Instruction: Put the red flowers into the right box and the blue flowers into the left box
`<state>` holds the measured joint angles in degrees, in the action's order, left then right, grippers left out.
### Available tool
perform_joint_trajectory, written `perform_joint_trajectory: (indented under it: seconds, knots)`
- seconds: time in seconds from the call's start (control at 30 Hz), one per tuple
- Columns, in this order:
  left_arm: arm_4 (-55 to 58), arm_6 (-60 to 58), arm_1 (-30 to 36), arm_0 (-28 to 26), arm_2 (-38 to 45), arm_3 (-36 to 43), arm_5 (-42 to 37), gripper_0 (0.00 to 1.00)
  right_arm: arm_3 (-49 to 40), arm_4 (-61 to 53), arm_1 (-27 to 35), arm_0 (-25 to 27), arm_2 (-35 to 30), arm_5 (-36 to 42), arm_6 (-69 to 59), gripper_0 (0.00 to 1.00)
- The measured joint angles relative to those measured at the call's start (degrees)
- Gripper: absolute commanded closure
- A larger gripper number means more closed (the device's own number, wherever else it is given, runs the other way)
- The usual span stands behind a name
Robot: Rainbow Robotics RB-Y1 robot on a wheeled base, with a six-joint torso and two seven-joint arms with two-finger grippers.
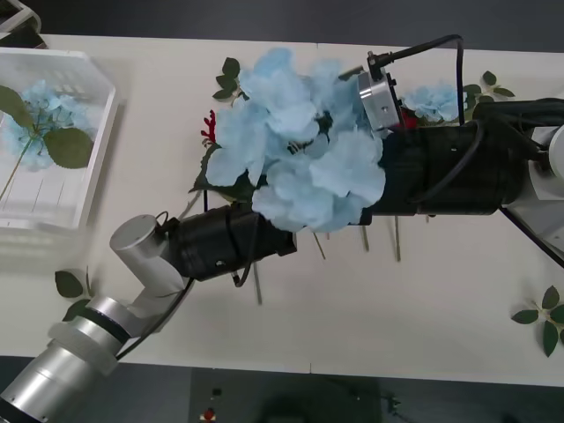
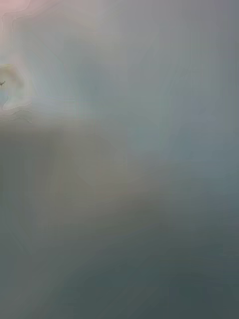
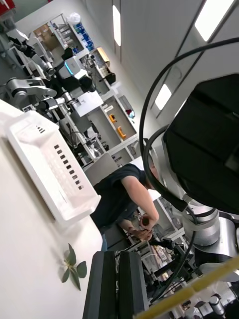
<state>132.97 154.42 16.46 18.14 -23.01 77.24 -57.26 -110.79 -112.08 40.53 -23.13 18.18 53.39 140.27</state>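
Blue flowers [image 1: 300, 150] hide both claws above the tabletop [image 1: 352, 308], grip unclear; you should carry them level to the left box [image 1: 97, 159].

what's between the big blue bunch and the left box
Nothing visible: bare table lies between the blue flowers lifted mid-table and the left box, which already holds one blue stem.

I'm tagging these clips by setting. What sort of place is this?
Most likely a robotics lab or workshop. Past the white table and an empty white box, the left wrist view shows another robot, shelving stacked with gear, and strip ceiling lights.
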Motion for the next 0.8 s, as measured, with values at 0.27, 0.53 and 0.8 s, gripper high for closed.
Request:
perform_joint_trajectory:
  seconds: [0.27,0.53,0.8]
  knots:
    - [9.23,0.00,11.15,-0.61,-0.07,0.09,-4.51,1.00,0.00,0.00,0.00,0.00,0.06,0.47,-1.46,0.00]
    - [19.20,0.00,21.78,-4.61,0.90,0.27,-6.95,1.00,0.02,-0.01,0.03,0.00,0.08,0.44,-2.51,0.00]
    - [18.80,0.00,28.44,-6.42,14.05,0.42,1.94,1.00,0.03,-0.06,6.06,-0.01,0.77,-2.17,-12.22,0.00]
